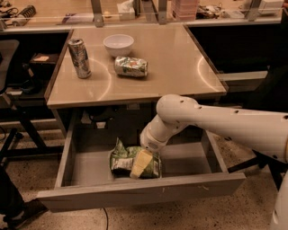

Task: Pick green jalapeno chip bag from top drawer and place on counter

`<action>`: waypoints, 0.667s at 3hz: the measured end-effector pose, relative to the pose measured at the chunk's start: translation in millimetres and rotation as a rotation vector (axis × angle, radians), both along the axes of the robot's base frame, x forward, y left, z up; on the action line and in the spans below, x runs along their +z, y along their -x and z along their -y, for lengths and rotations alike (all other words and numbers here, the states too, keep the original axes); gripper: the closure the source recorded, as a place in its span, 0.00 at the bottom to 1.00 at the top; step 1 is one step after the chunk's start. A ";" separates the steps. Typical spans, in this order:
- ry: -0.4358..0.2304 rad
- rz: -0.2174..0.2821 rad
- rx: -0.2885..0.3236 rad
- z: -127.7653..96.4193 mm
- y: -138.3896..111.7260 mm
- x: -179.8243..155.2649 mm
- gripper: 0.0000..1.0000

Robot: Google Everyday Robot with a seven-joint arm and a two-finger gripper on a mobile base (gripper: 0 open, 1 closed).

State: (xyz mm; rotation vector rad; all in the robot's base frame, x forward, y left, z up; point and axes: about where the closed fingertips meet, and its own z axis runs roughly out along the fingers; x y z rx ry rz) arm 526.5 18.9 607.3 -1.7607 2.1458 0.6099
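We see the bag [120, 160] lying in the open drawer [135, 194], near its front panel. Our gripper [138, 167] sits on the bag's right half; whether it grips, we cannot tell. Above, the counter [173, 67] carries a can [79, 58], a crushed can [131, 66] and a bowl [118, 45].

One camera gives the whole view. It stands high in front of the counter [180, 67] and looks forward and down, from the side where the top drawer [135, 192] is open. The drawer's front panel is therefore nearest, and the long workbench [67, 13] lies along the far top edge. The view is quite near: counter and drawer fill most of it. The arm [225, 126] enters from the right, and the gripper [141, 164] is low inside the drawer, at the green jalapeno chip bag [120, 159].
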 end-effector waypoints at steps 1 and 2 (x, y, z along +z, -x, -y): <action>0.000 0.000 0.000 0.0 0.0 0.0 0.26; 0.000 0.000 0.000 0.0 0.0 0.0 0.51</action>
